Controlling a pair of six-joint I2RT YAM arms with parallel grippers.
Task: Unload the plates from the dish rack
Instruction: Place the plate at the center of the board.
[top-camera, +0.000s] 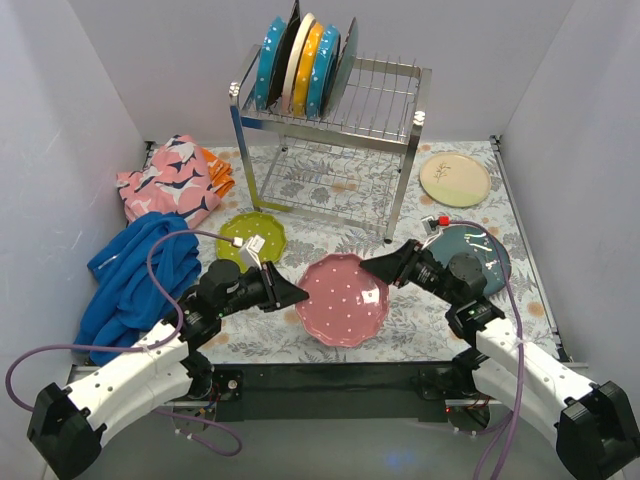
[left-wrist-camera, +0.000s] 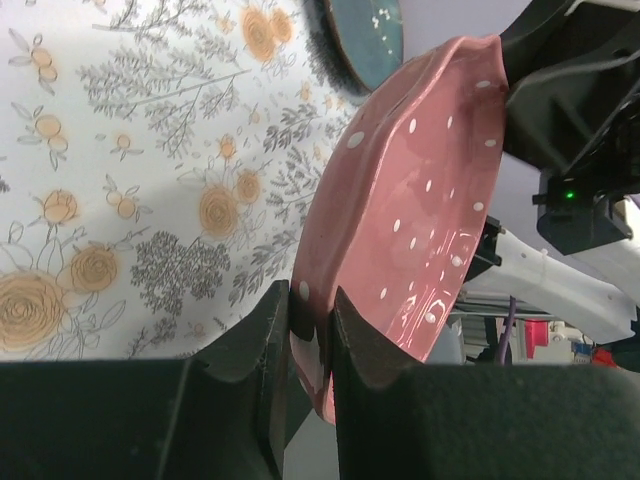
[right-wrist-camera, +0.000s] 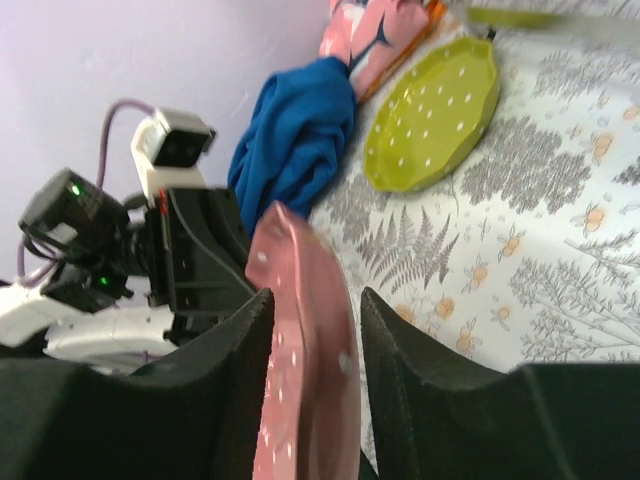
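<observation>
Three plates lie flat on the worktop (top-camera: 400, 330): lime plate (top-camera: 250, 237), cream plate (top-camera: 454, 180) and teal plate (top-camera: 485, 250). About six plates (top-camera: 300, 65) stand in the dish rack (top-camera: 385, 110). The pink plate (top-camera: 342, 298) is held tilted between the arms. The left fingers (left-wrist-camera: 270, 340) pinch its rim, and the right fingers (right-wrist-camera: 400, 350) straddle the opposite rim, slightly spread.
</observation>
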